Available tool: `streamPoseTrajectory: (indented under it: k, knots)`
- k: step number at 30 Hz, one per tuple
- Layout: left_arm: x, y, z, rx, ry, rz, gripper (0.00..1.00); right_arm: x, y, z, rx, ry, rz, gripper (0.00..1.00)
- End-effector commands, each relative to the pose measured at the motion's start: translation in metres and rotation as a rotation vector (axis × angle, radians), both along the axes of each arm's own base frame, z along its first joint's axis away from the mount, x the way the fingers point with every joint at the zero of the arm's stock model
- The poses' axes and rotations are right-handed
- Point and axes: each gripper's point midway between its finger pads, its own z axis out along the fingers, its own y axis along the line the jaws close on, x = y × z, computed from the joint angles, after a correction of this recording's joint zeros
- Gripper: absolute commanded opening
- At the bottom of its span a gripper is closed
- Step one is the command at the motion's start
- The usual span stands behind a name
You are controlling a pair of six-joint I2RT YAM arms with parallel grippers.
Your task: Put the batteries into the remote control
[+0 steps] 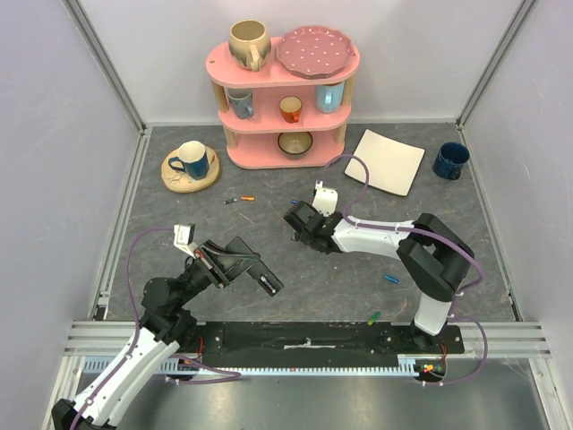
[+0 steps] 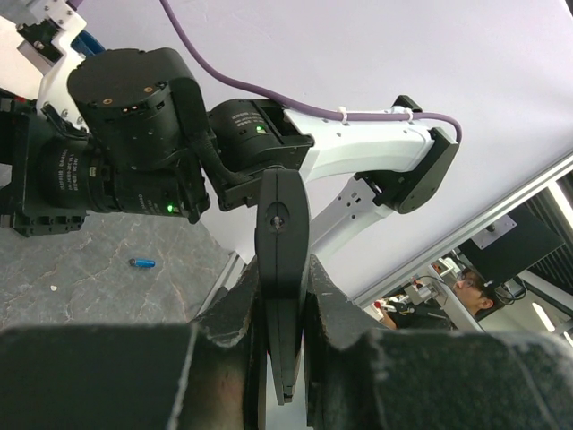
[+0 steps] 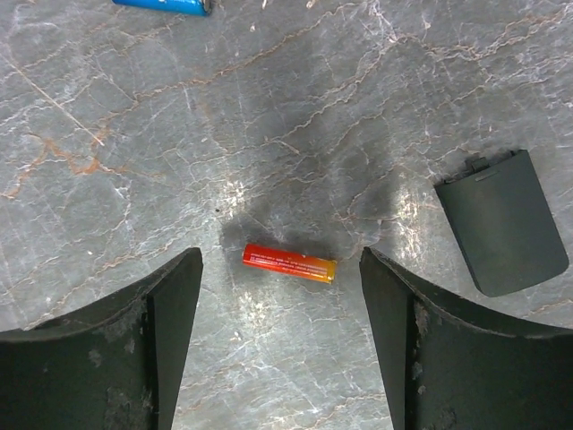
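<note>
Wide-open right gripper (image 3: 279, 276) hovers over a red-to-orange battery (image 3: 289, 262); my left gripper (image 2: 282, 291) clamps the slim black remote (image 2: 281, 224), seen edge-on.

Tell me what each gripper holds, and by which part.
Left gripper clamps the remote control around its middle, both ends sticking out. Right gripper holds nothing, open above a battery.

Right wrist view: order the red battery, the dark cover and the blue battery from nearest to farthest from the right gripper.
1. Red battery, lying between the open right gripper fingers.
2. Dark cover, off to the right.
3. Blue battery, at the top left edge.
</note>
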Motion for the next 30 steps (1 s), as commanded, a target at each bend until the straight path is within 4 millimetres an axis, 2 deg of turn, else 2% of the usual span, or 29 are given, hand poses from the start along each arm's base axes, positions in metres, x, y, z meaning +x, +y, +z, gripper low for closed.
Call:
streamPoseTrajectory:
  k: [1, 10, 14, 30]
  knots:
    - [0.006, -0.002, -0.037, 0.024, 0.077, 0.001, 0.02, 0.006, 0.006, -0.003, -0.003, -0.004, -0.031, 0.79]
    - [0.006, -0.003, -0.038, 0.030, 0.073, -0.003, 0.02, 0.002, 0.003, -0.014, -0.025, 0.019, -0.034, 0.75]
    - [0.006, -0.003, -0.039, 0.031, 0.072, -0.001, 0.02, 0.000, 0.004, -0.018, -0.027, 0.029, -0.030, 0.69]
    - [0.005, -0.003, -0.040, 0.027, 0.076, -0.007, 0.02, -0.013, 0.005, -0.025, -0.058, 0.051, -0.009, 0.60]
